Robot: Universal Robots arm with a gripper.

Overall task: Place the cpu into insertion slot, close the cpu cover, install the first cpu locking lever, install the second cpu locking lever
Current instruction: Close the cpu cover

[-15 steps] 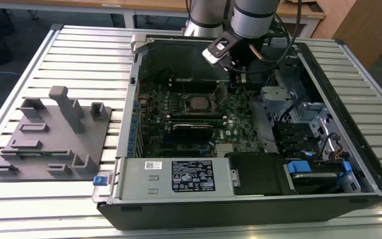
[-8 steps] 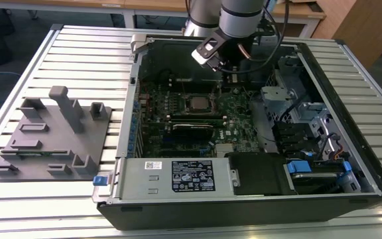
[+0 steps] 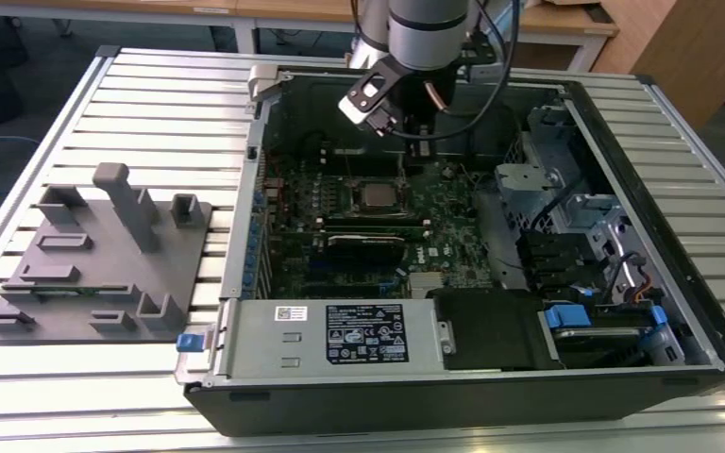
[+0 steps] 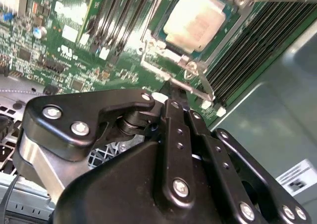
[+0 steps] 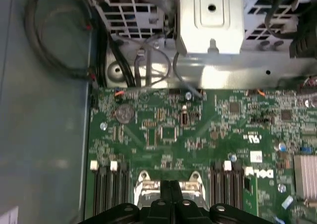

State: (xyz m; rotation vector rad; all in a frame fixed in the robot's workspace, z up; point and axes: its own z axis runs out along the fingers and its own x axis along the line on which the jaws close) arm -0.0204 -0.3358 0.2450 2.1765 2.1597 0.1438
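Inside the open computer case, the cpu (image 3: pixel 379 195) lies with its silver-grey top up in the insertion slot (image 3: pixel 352 209) on the green board. In the second wrist view the cpu (image 4: pixel 195 18) sits beside a silvery frame, the cpu cover (image 4: pixel 161 53), still raised at the socket's edge. A thin silvery locking lever (image 4: pixel 200 83) runs along the socket's edge, just past my fingertips. My gripper (image 3: pixel 415 142) hangs above the board behind the socket, fingers pressed together with nothing between them. It also appears in both wrist views (image 4: pixel 166 92) (image 5: pixel 171 187), with the socket's metal corners (image 5: pixel 143 182) beside the tips.
Long black memory slots (image 4: pixel 247 45) flank the socket. A grey labelled box (image 3: pixel 337 330) fills the case's front. A metal drive cage (image 3: pixel 539 189) and cables (image 5: pixel 148 65) stand at the exterior view's right. A grey fixture plate (image 3: pixel 98 255) lies on the slatted table beside the case.
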